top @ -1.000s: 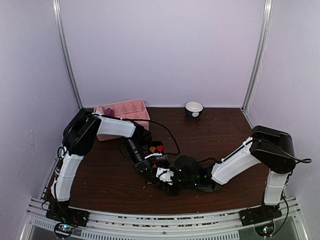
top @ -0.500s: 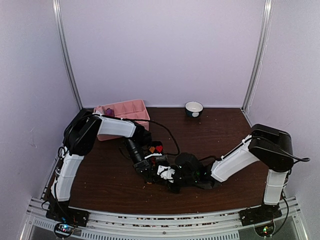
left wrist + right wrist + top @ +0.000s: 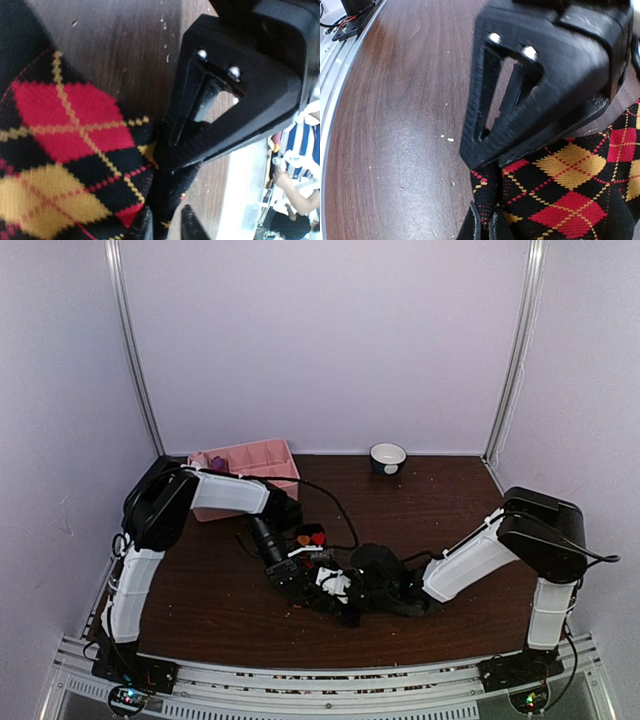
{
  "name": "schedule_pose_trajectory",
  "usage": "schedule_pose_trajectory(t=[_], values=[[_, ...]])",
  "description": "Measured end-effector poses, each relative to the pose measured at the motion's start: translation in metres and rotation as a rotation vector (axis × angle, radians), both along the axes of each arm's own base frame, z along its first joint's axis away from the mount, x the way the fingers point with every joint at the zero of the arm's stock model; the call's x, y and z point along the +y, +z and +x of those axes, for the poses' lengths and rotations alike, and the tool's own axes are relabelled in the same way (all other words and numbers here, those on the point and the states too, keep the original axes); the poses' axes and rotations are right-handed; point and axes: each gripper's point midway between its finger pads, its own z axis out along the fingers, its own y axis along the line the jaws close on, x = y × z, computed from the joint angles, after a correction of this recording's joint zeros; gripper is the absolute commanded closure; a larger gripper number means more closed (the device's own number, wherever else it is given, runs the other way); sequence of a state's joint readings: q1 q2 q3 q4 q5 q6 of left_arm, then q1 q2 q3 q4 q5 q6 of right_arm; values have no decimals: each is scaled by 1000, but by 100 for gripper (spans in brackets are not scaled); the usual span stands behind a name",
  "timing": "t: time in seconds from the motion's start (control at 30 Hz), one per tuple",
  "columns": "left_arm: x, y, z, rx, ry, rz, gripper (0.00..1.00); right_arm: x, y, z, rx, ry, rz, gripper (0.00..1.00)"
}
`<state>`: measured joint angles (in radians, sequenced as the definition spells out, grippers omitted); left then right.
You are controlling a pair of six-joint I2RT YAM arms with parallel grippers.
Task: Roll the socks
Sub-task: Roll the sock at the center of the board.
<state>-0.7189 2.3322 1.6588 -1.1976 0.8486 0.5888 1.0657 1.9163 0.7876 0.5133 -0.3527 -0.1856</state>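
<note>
1. Jaws of the right gripper [image 3: 482,227] are clenched on a black fold of the sock [image 3: 570,190], the fingertips almost together with cloth pinched between them.
2. On the left gripper [image 3: 167,229] the jaws stand slightly parted. A strip of the sock's black fabric lies in the gap and does not look clamped.
3. Both grippers meet tip to tip at the same bunched end of the sock. This is near the middle of the table [image 3: 220,610], a little toward its near edge.
4. From overhead, only red and orange diamonds show just beyond the left wrist, and the rest lies hidden under the arms.
5. The sock's long axis seems to run from that far patch toward the near edge where the grippers meet, slanting rightward. Toe and cuff cannot be told apart.
6. In the left wrist view the argyle body spreads flat to the left of the pinch; in the right wrist view it spreads to the right.
7. A tray [image 3: 250,455] sits at the far left and a bowl [image 3: 388,457] by the back wall, both well apart from the sock.
</note>
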Motion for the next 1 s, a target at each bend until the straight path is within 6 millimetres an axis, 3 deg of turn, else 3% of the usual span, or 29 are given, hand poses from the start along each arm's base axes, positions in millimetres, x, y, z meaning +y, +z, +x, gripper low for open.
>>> schedule_pose_trajectory(t=[0.23,0.5,0.83,1.0], values=[[22,12,17,-283,-30,2,61,-2,-1,1,125,-53,15,100],[25,56,32,-526,-53,-133,61,-11,-2,11,282,-117,38,100],[10,28,-8,-613,-252,-162,61,-13,-4,24,450,-163,72,100],[-8,25,-9,-726,-323,-179,62,-14,-4,24,489,-165,86,100]])
